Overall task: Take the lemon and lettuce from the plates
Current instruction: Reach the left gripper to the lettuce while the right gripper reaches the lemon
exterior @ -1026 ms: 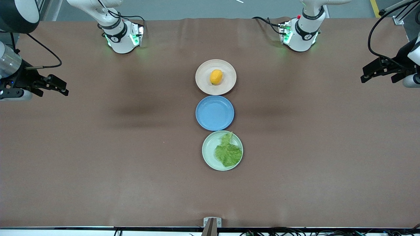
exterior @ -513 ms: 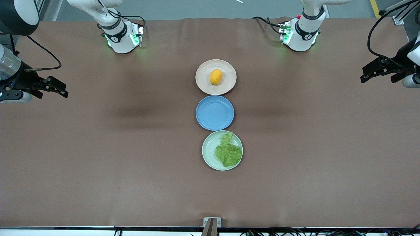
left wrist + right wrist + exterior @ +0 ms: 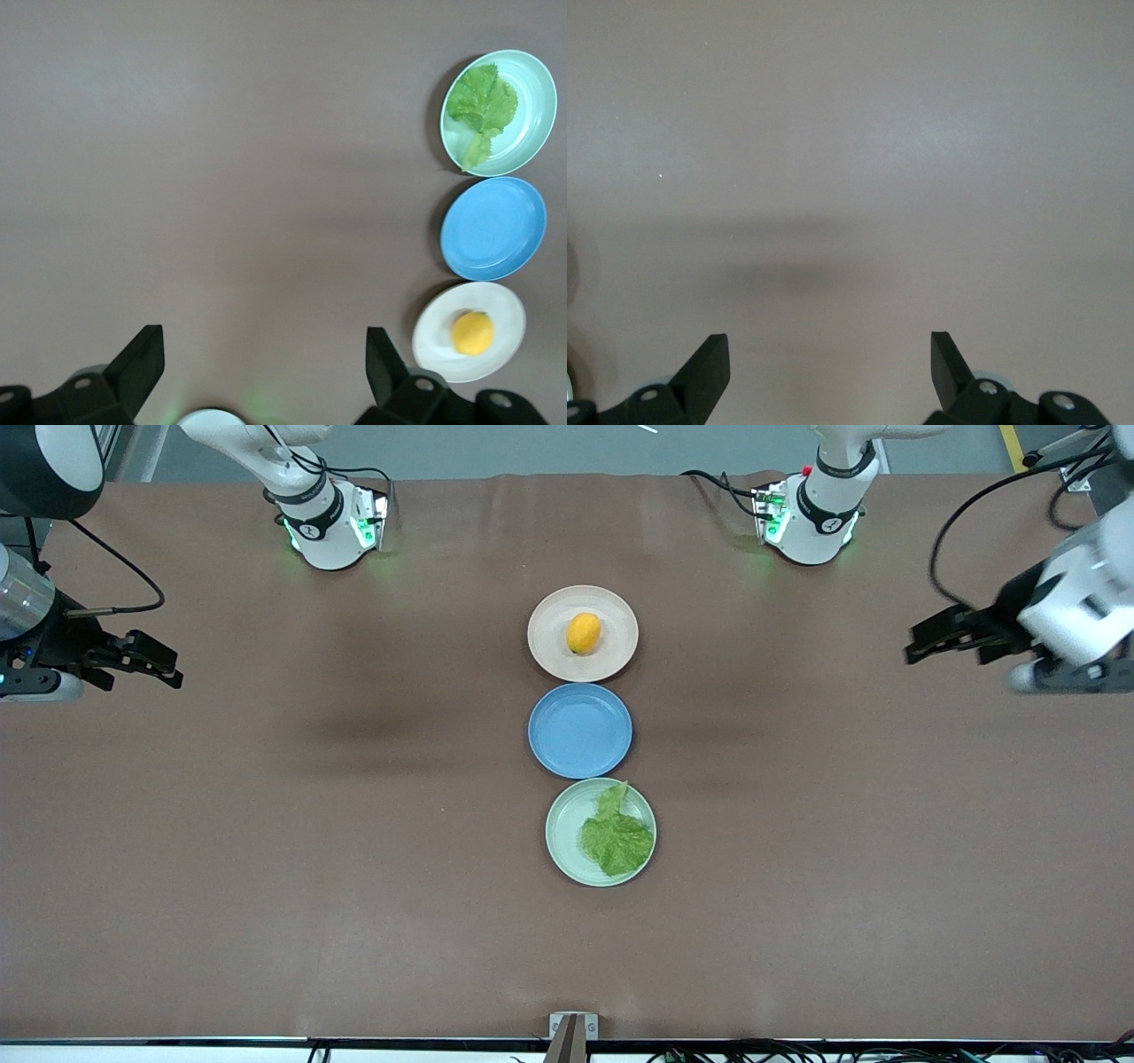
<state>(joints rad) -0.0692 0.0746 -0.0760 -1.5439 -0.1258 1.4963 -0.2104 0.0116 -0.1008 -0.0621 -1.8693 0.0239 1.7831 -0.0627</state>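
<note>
In the front view we see three plates in a column at the frame's centre: the beige plate (image 3: 620, 657) uppermost with the lemon (image 3: 583, 633) on it, the blue plate (image 3: 580, 730) bare in the middle, and the green plate (image 3: 567, 850) lowest, holding the lettuce (image 3: 615, 835) across its middle and right side. Our right gripper (image 3: 159, 666) hangs at the frame's left edge and our left gripper (image 3: 930, 642) at its right edge, both with fingers spread and empty, both well apart from the plates. In the left wrist view the spread fingers (image 3: 142, 363) frame bare table, with the three plates ranged down the right side of the frame, lettuce (image 3: 481, 102) at the top, lemon (image 3: 473, 333) at the bottom. The right wrist view shows only open fingers (image 3: 709, 361) over bare tabletop. We judge the risks ahead as these: the smooth oval lemon may roll or squirt from a pinch that lands off-centre, the thin lettuce may tear or slip, and a low approach could nudge the closely packed plates.
</note>
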